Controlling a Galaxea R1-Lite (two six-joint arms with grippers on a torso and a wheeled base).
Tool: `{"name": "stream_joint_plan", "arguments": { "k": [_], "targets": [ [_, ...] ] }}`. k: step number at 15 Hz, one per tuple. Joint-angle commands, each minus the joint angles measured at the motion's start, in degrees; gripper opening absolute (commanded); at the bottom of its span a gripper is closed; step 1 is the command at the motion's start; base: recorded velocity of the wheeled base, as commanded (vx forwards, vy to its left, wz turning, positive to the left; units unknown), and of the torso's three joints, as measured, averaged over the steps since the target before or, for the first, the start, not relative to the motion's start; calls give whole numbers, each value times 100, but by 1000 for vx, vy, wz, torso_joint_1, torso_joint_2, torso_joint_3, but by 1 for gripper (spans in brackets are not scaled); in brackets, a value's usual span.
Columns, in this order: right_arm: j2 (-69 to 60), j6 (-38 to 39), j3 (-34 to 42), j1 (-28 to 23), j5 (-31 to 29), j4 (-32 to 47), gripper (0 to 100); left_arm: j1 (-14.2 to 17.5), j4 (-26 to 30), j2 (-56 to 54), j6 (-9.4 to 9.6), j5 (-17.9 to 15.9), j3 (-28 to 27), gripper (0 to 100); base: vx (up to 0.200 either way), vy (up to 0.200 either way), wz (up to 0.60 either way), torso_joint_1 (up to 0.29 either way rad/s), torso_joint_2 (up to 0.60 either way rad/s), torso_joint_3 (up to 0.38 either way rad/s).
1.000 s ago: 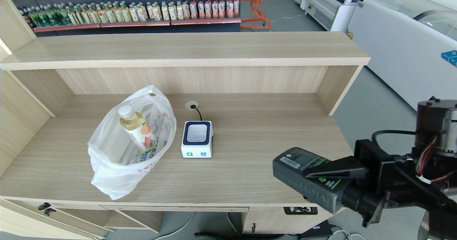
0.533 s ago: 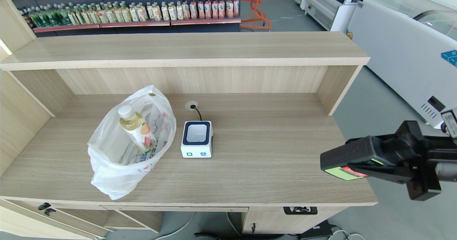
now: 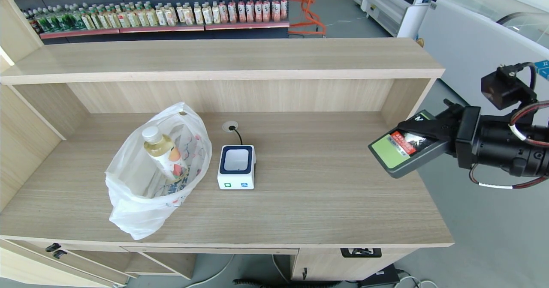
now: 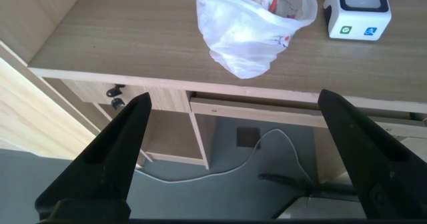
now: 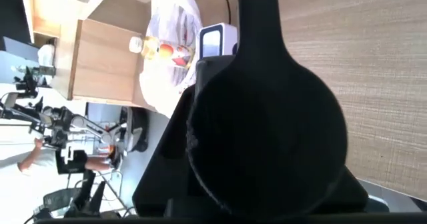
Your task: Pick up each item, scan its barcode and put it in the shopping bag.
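The right tool (image 3: 431, 136) gripped a dark, flat, green-labelled packet (image 3: 396, 153) well right of the white box-shaped scanner (image 3: 236, 166) (barcode side unclear); the code would need to face its window squarely.

Right end effector (image 3: 419, 139) seemingly gripping box (image 3: 389, 153), bottle (image 3: 161, 150) in bag (image 3: 136, 213), scanner (image 3: 236, 166) beside

The bottle (image 3: 159, 147), at 9 o'clock of the scanner (image 3: 236, 166), has nearly all its body in plain view in the open shopping bag (image 3: 133, 211). The dark box (image 3: 391, 154) (label print too small to read) has its 3 o'clock end covered by the jaws of the right gripper (image 3: 414, 144).
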Motion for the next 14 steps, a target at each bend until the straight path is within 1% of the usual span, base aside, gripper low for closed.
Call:
{"name": "stream_joint_plan", "arguments": {
  "k": [1,11,14],
  "targets": [
    [145,0,37,91,12,-14,0,-1,0,-1,-1,3,0,100,0,0,0,0,0,0],
    [119,0,213,91,-14,-5,0,-1,0,-1,-1,3,0,100,0,0,0,0,0,0],
    [128,9,196,91,-6,-23,0,-1,-9,-1,-27,3,0,100,0,200,0,-1,5,1]
  ]
}}
